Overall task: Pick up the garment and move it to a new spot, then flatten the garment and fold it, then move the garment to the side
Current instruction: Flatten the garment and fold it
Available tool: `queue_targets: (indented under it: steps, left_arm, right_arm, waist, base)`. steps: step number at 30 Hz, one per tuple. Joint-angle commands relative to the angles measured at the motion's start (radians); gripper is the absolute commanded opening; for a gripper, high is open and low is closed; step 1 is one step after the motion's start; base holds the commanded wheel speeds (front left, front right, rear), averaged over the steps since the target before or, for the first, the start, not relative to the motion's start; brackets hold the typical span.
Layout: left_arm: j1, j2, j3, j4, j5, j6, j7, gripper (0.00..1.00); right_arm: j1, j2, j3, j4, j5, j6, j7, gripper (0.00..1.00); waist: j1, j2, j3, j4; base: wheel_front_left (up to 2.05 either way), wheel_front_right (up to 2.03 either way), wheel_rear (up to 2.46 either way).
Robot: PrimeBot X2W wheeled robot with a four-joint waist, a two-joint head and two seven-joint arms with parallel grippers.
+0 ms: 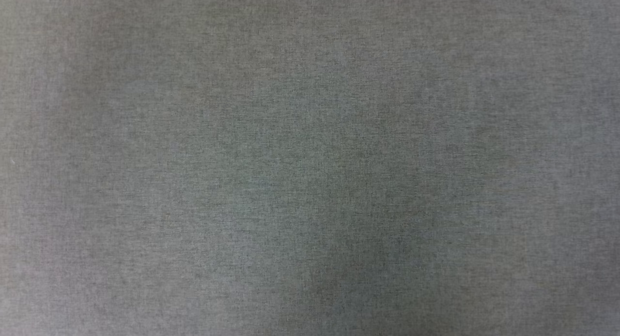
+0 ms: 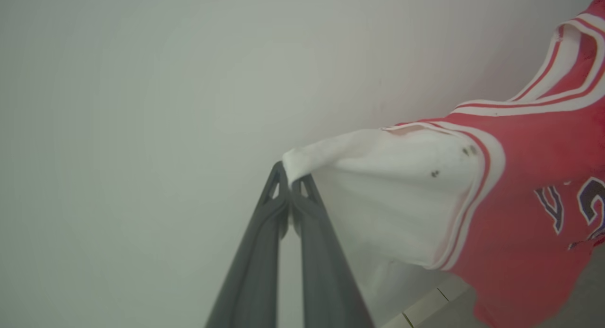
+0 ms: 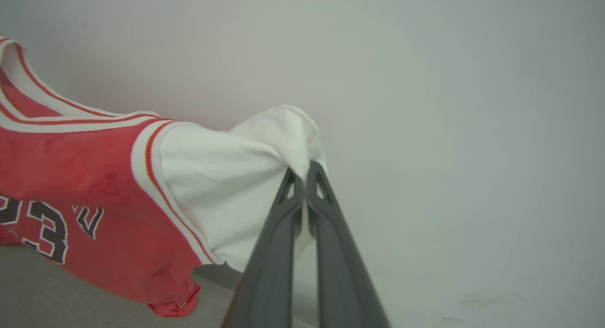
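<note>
The garment [image 2: 515,176], a red jersey T-shirt with white short sleeves and striped trim, hangs stretched in the air between my two grippers. My left gripper [image 2: 289,176] is shut on the edge of one white sleeve. In the right wrist view the garment [image 3: 85,176] shows its black "23", and my right gripper [image 3: 302,169] is shut on the tip of the other white sleeve. The lower hem sags toward the grey surface [image 3: 56,295] beneath.
The head view looks straight down on a grey cloth-covered tabletop [image 1: 310,161]. A plain pale wall [image 2: 142,106] stands behind the hanging shirt. Pale floor tiles [image 2: 425,309] show low in the left wrist view.
</note>
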Motion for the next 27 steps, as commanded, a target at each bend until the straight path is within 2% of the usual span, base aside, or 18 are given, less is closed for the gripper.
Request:
queue_targets:
  steps: [1,7,11,12,16,21,27]
  left_arm:
    - [0.051,-0.004,-0.002,0.009,-0.017,-0.001,-0.022,0.00]
    - [0.250,-0.013,-0.011,0.008,-0.083,0.008,-0.100,0.00]
    - [0.423,-0.007,-0.018,-0.012,-0.130,0.036,-0.155,0.00]
    - [0.423,-0.007,-0.018,-0.012,-0.130,0.036,-0.155,0.00]
    - [0.608,0.007,-0.050,-0.059,-0.154,0.067,-0.197,0.00]
    - [0.830,0.040,-0.072,-0.143,-0.202,0.126,-0.227,0.00]
    - [1.068,0.110,-0.090,-0.250,-0.276,0.186,-0.236,0.00]
  right_arm:
    - [0.044,0.008,0.021,0.009,0.026,-0.001,-0.027,0.00]
    - [0.219,0.036,0.098,0.015,0.105,-0.001,-0.104,0.00]
    - [0.366,0.056,0.143,0.009,0.151,-0.001,-0.156,0.00]
    - [0.366,0.056,0.143,0.009,0.151,-0.001,-0.156,0.00]
    - [0.518,0.051,0.188,-0.014,0.182,-0.001,-0.194,0.00]
    - [0.710,-0.002,0.217,-0.058,0.235,-0.001,-0.241,0.00]
    - [0.942,-0.075,0.233,-0.145,0.307,-0.001,-0.262,0.00]
  waist:
    - [-0.0001,0.0000,-0.007,-0.004]
    - [-0.0001,0.0000,-0.051,-0.018]
    - [-0.0001,0.0000,-0.094,-0.028]
    - [-0.0001,0.0000,-0.094,-0.028]
    - [-0.0001,0.0000,-0.142,-0.027]
    - [-0.0001,0.0000,-0.212,-0.015]
    - [-0.0001,0.0000,-0.302,-0.014]
  base:
    - [0.00,0.00,0.00]
    - [0.00,0.00,0.00]
    - [0.00,0.00,0.00]
    - [0.00,0.00,0.00]
    - [0.00,0.00,0.00]
    - [0.00,0.00,0.00]
    - [0.00,0.00,0.00]
